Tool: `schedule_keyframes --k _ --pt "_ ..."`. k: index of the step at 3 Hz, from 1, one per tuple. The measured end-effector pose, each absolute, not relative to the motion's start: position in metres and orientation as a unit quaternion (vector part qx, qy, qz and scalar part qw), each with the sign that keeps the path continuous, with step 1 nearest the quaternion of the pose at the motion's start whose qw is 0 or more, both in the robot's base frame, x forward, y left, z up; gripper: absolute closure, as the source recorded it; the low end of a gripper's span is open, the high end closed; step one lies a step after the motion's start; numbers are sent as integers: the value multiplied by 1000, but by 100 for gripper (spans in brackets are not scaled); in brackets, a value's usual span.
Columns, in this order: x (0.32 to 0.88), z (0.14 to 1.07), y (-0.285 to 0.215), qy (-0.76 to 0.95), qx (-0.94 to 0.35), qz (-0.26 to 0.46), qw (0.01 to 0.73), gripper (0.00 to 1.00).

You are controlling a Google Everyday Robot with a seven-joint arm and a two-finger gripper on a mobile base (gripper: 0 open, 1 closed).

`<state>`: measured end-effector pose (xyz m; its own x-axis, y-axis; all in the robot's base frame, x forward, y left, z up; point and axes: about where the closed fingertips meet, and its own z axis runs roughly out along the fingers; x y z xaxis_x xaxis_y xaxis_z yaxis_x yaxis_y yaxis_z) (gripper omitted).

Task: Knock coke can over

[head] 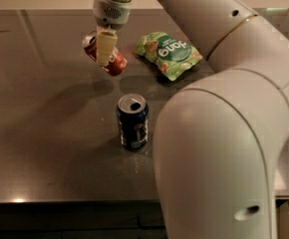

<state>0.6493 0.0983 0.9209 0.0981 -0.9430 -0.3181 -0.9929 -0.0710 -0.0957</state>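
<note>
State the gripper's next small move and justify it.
Probably lower the gripper toward the table and release, so the coke can lands on its side. The can is clamped steeply tilted, seemingly off the surface, its shadow lying apart below. The upright blue can and green bag sit apart from it.

You see the coke can point(117, 63): red body, silver top | tilted steeply, top pointing up-left | pinched in the end effector point(104, 59) | raised off the tabletop point(45, 133), rear centre-left
</note>
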Motion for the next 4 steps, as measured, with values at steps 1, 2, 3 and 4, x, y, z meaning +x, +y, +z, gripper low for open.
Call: schedule_keyframes --k 1,2,3,4 --pt "652 907 100 644 -754 72 111 82" --pt "657 894 102 630 -770 53 92 58" --pt "664 893 108 629 -768 51 108 35" --pt "670 891 114 629 -767 49 118 12"
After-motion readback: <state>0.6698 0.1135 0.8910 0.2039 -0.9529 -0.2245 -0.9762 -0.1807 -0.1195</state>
